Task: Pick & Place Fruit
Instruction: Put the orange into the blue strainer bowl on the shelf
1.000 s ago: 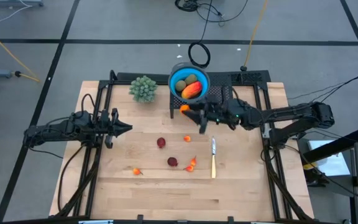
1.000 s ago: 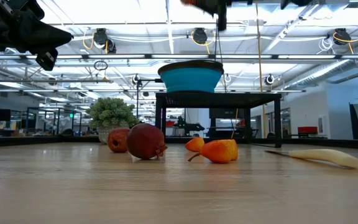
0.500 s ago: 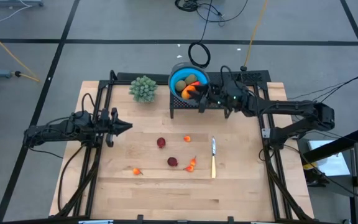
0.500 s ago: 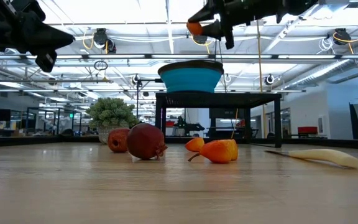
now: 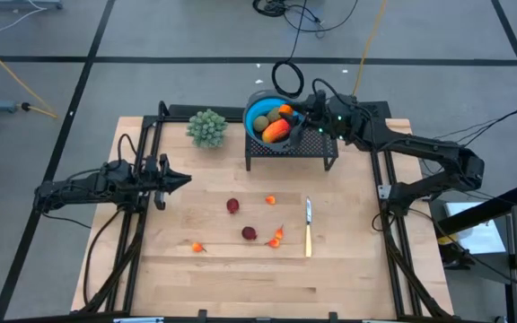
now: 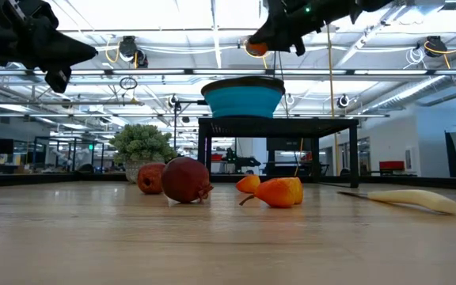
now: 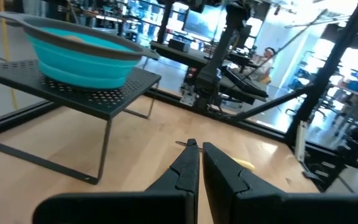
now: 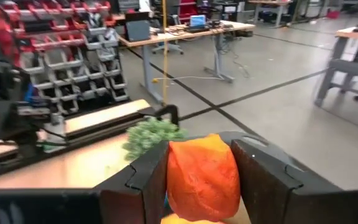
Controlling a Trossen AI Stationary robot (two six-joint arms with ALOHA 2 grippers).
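My right gripper [image 5: 287,113] is shut on a small orange fruit [image 8: 202,176] above the blue bowl [image 5: 257,112], which stands on a black stand [image 5: 308,148] and holds an orange-red fruit [image 5: 276,131] and brownish-green ovals. In the low view the fruit [image 6: 254,48] hangs above the bowl [image 6: 243,99]. Two dark red fruits [image 5: 232,205], [image 5: 249,233] and small orange ones [image 5: 270,199], [image 5: 276,238], [image 5: 197,247] lie on the table. My left gripper [image 5: 185,181] is shut and empty at the table's left. My right gripper pinches the small orange fruit by its two sides [image 8: 174,177] between its two fingers. The fruit is lifted clear, above the bowl.
A pale green bushy plant [image 5: 206,127] stands left of the bowl. A knife [image 5: 308,227] with a pale handle lies right of the loose fruits. The nearest third of the table is bare wood [image 5: 258,278].
My right gripper has carried the small orange fruit toward the table's far edge, from in front of the stand to above the blue bowl, staying shut on it.
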